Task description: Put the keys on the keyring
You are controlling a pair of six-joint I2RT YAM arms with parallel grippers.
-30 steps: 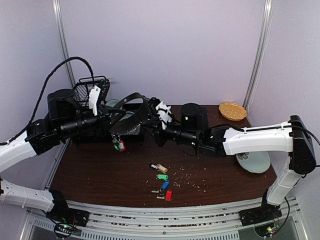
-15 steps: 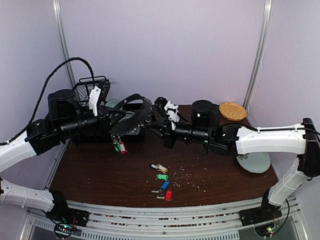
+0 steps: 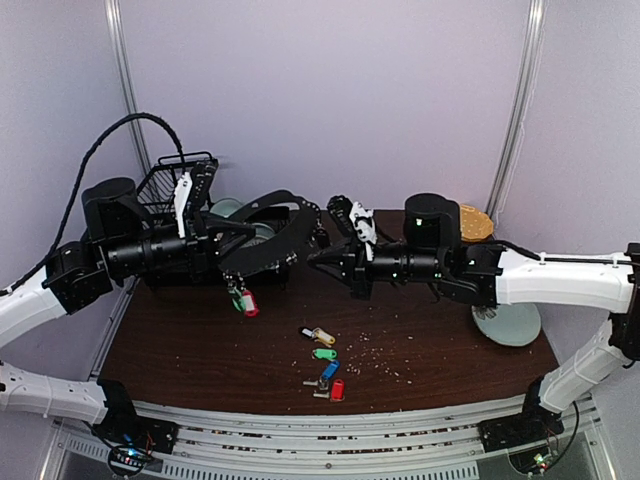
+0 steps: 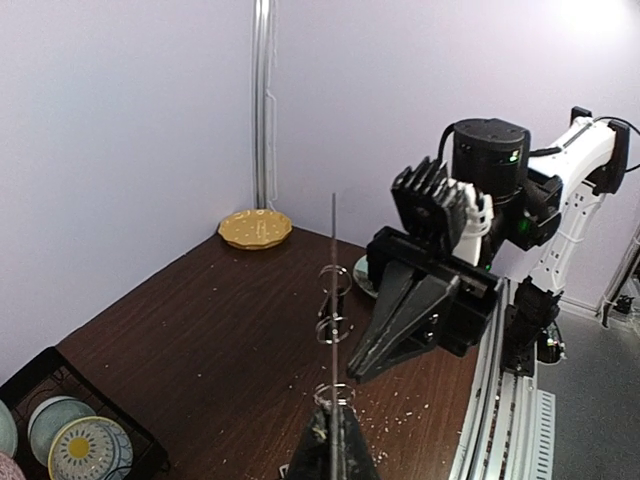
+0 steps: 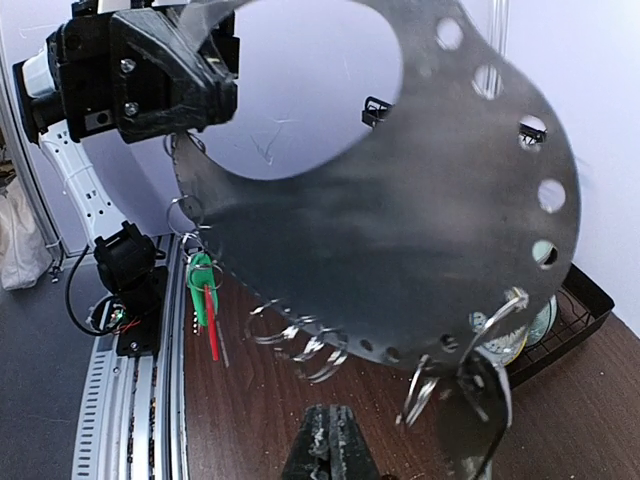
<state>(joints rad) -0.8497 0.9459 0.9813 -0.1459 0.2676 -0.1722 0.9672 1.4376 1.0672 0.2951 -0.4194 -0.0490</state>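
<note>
The keyring [image 3: 298, 228] is a flat dark hoop with holes round its edge and small silvery split rings. My left gripper [image 3: 225, 252] is shut on its lower left rim and holds it above the table. A green-tagged and a red-tagged key [image 3: 243, 298] hang from it. In the left wrist view the keyring [image 4: 333, 300] is edge-on above my left gripper [image 4: 333, 445]. My right gripper [image 3: 318, 257] is shut and empty, just right of the hoop; it also shows in the right wrist view [image 5: 328, 440] below the keyring [image 5: 400, 220]. Several loose keys [image 3: 323, 353] lie on the table.
A black wire dish rack [image 3: 185, 185] with plates stands at the back left. A yellow plate [image 3: 470, 222] sits at the back right and a pale plate [image 3: 508, 325] at the right edge. Crumbs are scattered over the brown table [image 3: 200, 350].
My right arm has drawn back to the right, away from the keyring, with its gripper shut. The left arm has shifted slightly, and the hanging keys have swung a little to the right.
</note>
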